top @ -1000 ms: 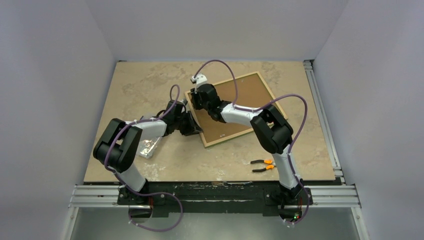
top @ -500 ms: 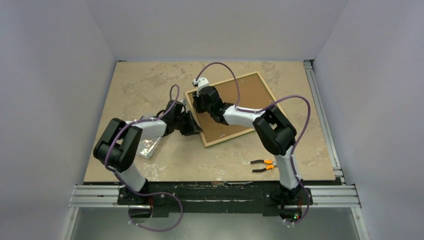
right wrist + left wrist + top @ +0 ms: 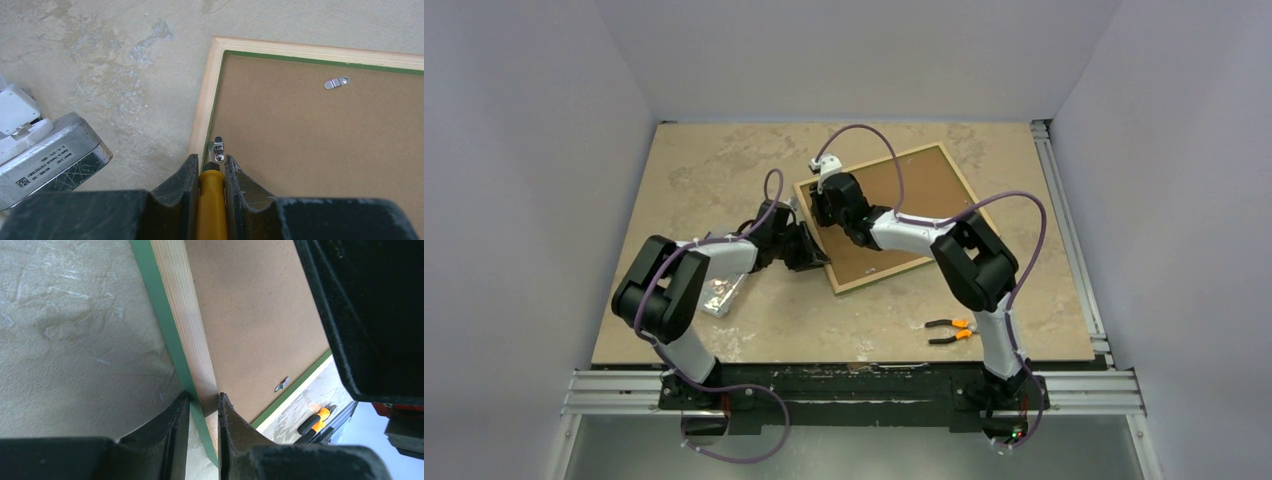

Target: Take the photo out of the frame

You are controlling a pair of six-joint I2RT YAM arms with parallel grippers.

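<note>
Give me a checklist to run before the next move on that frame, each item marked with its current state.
1. The frame lies face down, with the photo showing its brown back: ok.
2. The left gripper is clamped on the frame's rim: ok.
3. The right gripper grips the yellow tool: ok.
4. The tool tip is at the near metal clip: ok.
5. That clip is turned free: cannot tell.
6. The photo is out of the frame: not ok.

The green-edged frame (image 3: 204, 100) lies face down, the photo (image 3: 310, 135) inside it, brown back up.
</note>
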